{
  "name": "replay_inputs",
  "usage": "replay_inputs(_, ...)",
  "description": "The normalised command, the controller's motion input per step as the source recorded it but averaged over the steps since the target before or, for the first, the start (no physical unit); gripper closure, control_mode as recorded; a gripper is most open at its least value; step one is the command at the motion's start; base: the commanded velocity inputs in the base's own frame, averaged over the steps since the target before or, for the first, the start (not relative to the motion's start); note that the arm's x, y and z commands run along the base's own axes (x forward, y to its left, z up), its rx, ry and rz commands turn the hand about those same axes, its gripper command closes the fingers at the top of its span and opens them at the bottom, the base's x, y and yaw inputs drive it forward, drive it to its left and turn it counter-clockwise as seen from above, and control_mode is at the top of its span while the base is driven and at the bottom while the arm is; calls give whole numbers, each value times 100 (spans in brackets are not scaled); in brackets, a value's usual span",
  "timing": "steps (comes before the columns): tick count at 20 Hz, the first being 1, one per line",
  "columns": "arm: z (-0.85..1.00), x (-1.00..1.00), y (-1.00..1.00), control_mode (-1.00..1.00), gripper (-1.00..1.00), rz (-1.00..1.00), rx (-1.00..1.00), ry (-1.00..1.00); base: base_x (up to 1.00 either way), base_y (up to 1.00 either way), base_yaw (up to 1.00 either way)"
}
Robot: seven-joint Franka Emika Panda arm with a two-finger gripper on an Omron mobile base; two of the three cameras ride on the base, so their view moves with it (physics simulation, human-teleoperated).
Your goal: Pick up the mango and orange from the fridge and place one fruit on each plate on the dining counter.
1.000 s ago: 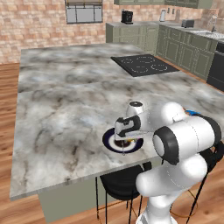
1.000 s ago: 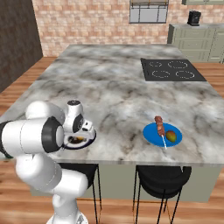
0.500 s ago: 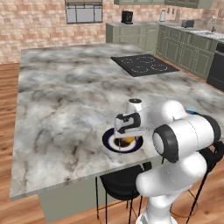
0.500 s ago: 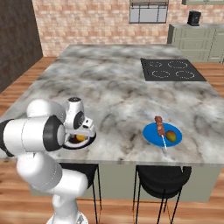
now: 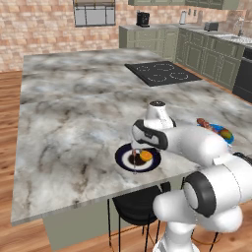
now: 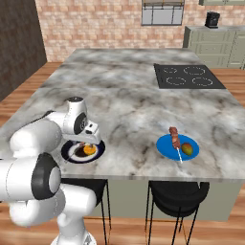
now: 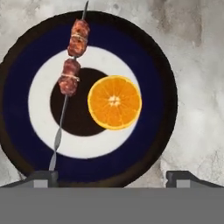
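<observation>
The orange (image 7: 114, 102) lies cut face up on the dark navy plate (image 7: 153, 57), beside a meat skewer (image 7: 72, 65). My gripper (image 7: 113, 179) hangs just above this plate, open, its fingertips (image 7: 41, 178) wide apart and touching nothing. From the base, the gripper (image 5: 140, 146) (image 6: 88, 138) sits over the navy plate (image 5: 123, 156) (image 6: 69, 154) near the dining counter's (image 5: 74, 113) front edge, with the orange (image 5: 145, 156) (image 6: 89, 150) on it. The mango (image 6: 187, 149) (image 5: 226, 133) rests on the brighter blue plate (image 6: 165, 143) to the right, next to another skewer (image 6: 174, 138).
A black cooktop (image 5: 162, 73) (image 6: 187, 75) is set into the far right of the marble top. Black stools (image 5: 135, 206) (image 6: 177, 191) stand under the counter's front edge. Wall cabinets and counters line the back right.
The jaws have gone from shut to wide open. The orange now lies free on the navy plate, uncovered below the hand.
</observation>
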Motion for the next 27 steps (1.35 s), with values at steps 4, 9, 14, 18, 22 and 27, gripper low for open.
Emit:
replay_inputs(4, 68, -60, -9, -100, -100, -2, 0, -15, 0, 0, 0)
replay_inputs(9, 72, -62, -14, -100, -100, 0, 1, -21, 0, 0, 0)
replay_inputs(14, 59, -64, -16, -100, -100, 0, 5, -25, 0, 0, 0)
replay_inputs(18, 66, -50, -7, -100, -100, 0, 1, -28, 0, 0, 0)
replay_inputs(22, 65, -30, -8, -100, -100, 0, 0, -33, 0, 0, 0)
replay_inputs(27, 38, -3, 0, -100, -100, 0, 0, -15, 0, 0, 0)
